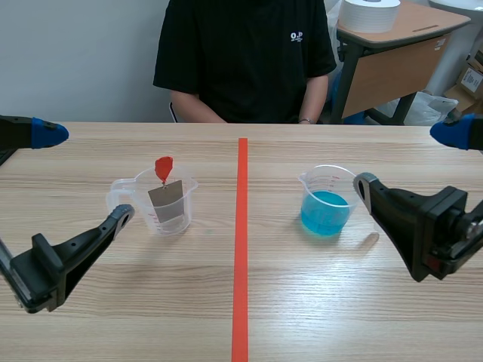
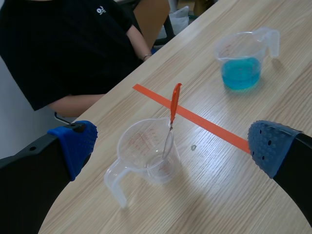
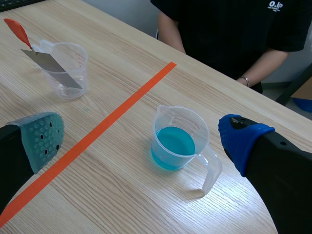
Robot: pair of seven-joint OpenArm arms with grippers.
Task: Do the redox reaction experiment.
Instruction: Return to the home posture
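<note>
**A:** How does the left gripper (image 2: 170, 146) stand?

**B:** Wide apart, with nothing between its blue pads. Just ahead of it and below sits a clear plastic measuring cup with a side handle (image 2: 134, 151), upright on the pale wooden table (image 1: 317, 302). One finger ends near that handle.

**A:** Anything in that cup?

**B:** A flat grey metal strip (image 1: 166, 200) stands in it, leaning on the rim. A small red handle (image 1: 164, 167) sits at the strip's top end, above the rim.

**A:** And the right gripper (image 3: 141, 141)?

**B:** Spread wide too, gripping nothing. One pad is grey-green and the other blue. Ahead of it is a second clear plastic measuring cup (image 3: 181, 121), upright and partly filled with bright blue liquid (image 3: 174, 144). Its handle points toward the blue-padded finger.

**A:** How do the cups lie to each other?

**B:** Well apart. A straight orange-red tape line (image 1: 241, 249) runs between them, away from the robot. Beyond the table's far edge sits a person in a black T-shirt (image 1: 241, 60).
</note>
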